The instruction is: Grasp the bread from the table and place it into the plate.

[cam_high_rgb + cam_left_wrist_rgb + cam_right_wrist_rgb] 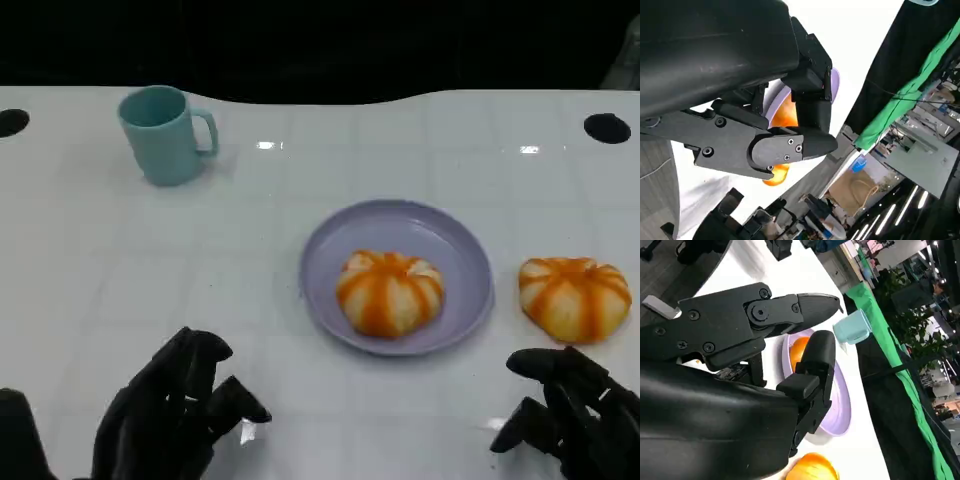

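Head view — left hand (175, 410) and right hand (570, 410) hover low, fingers apart, holding nothing.

table (300, 330): glossy white | plate (460, 240): smooth lilac | mug (165, 135): glossy teal

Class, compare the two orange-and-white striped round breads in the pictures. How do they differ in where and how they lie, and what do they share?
The orange-and-white striped bread on the plate lies inside the lilac round plate; the orange-and-white striped bread on the table lies on the bare white table, beside the plate. The plated bread sits between the two hands; the table bread sits just ahead of the right hand. Both are round, striped and untouched.
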